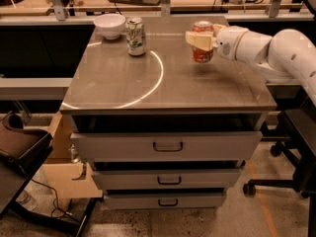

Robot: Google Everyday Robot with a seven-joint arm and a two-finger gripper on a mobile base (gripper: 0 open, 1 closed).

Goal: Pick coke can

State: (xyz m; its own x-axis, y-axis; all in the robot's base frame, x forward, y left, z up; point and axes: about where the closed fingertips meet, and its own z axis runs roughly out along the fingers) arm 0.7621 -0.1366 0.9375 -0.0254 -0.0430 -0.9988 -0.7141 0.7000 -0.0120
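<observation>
A workshop is shown: benches at the back and, in front, a grey drawer cabinet [168,147] w/ three drawers. Its flat top [123,83] is crossed by a bright arc of reflected light. At the rear right of that top, the gripper [199,40] is closed round the coke can [203,56]. The cream fingers [195,38] are pressed against the can's upper half, and the can is held upright. The can's base appears to be raised slightly off the top, w/ a shadow beneath it, though contact can't be ruled out from this angle. The white arm [276,51] is extended in from the right edge, approx. level w/ the can. Well apart, at the rear left of the top, a white and green can [135,36] is stood upright. A white bowl [109,25] is set just beside it, behind and to its left. On the floor, an office chair base [276,181] is seen right of the cabinet and a cardboard box [61,169] to its left.
</observation>
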